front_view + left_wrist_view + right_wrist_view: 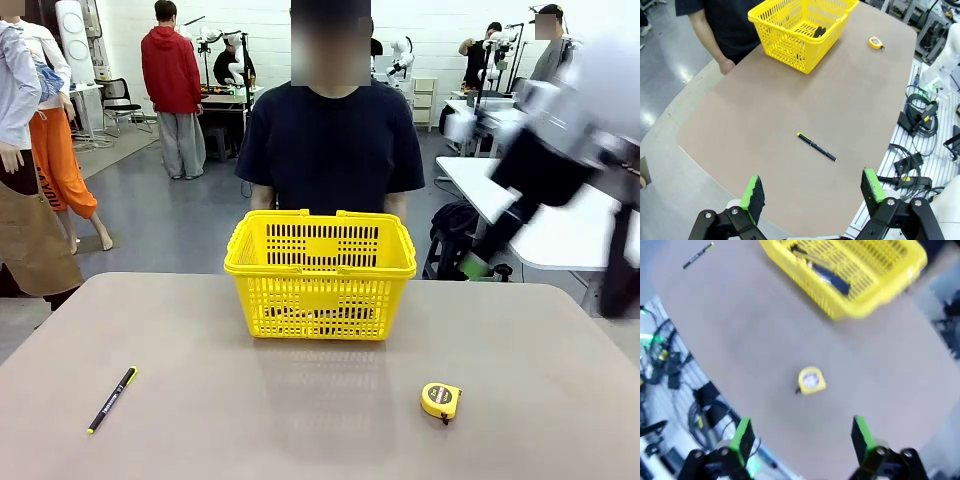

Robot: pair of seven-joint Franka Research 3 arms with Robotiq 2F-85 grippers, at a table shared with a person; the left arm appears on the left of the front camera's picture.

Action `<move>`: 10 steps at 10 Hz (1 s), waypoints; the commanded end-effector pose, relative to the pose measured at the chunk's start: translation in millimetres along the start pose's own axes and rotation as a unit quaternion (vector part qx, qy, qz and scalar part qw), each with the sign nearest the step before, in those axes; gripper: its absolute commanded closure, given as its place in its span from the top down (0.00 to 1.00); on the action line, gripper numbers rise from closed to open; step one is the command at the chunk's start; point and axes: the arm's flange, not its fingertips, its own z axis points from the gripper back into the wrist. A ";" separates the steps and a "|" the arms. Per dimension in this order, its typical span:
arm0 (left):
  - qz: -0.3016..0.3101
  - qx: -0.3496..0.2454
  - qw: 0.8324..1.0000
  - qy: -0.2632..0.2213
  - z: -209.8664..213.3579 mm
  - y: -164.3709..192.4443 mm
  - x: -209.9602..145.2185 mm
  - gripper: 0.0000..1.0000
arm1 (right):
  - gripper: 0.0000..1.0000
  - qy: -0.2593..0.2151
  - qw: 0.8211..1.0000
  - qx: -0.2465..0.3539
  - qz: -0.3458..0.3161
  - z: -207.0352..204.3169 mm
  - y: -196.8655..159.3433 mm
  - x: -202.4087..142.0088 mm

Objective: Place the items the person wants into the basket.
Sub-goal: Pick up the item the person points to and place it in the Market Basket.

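Both my hands hang high over the table (pixel 300 420), holding nothing. My left hand (pixel 812 192) has its fingers spread wide apart, green pads (pixel 754 192) facing each other across bare tabletop near my own edge. My right hand (pixel 802 437) is spread wide as well, fingers apart with nothing between them; in the front view it is a motion-blurred dark shape at the right, raised above table level.

The yellow basket (pixel 320 275) stands upright at the far middle of the table, just in front of the person in the dark T-shirt (pixel 330 140). From my left wrist it sits well apart from my left hand, at the top of the picture (pixel 800 35), with the person's hand (pixel 727 65) at the table edge just beside it. From my right wrist it also lies well apart, up past the hand (pixel 850 275).

Items are inside the basket: a black stapler-like thing (pixel 832 280) lies on the basket floor, with a slim item (pixel 802 251) next to it; too blurred to tell more. In the left wrist view only a dark item (pixel 819 32) shows inside.

On the open table, the black pen with yellow accents (pixel 816 146) lies flat, between my left hand and the basket, nearer my hand. The round yellow tape measure (pixel 811 380) lies flat near my right hand, between it and the basket, touching neither.
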 end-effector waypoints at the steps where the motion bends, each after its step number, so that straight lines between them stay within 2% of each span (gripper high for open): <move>1: -0.011 -0.002 1.000 -0.010 -0.4 -0.2 -2.0 1.00 | 1.00 0.014 0.999 0.007 -0.037 -1.8 -3.6 -42.4; 3: -0.011 -0.002 1.000 -0.010 -0.4 -0.2 -2.0 1.00 | 1.00 0.034 0.998 0.020 -0.047 4.3 -17.5 -49.3; 6: -0.011 -0.002 1.000 -0.010 -0.4 -0.2 -2.0 1.00 | 1.00 0.060 0.991 0.034 -0.114 -0.8 -42.7 -38.7; 7: -0.011 -0.002 1.000 -0.010 -0.4 -0.2 -2.0 1.00 | 1.00 0.031 0.997 0.028 -0.060 0.7 -24.6 -58.6; 10: -0.011 -0.002 1.000 -0.010 -0.4 -0.2 -2.0 1.00 | 1.00 0.031 0.997 0.028 -0.060 0.7 -24.6 -58.6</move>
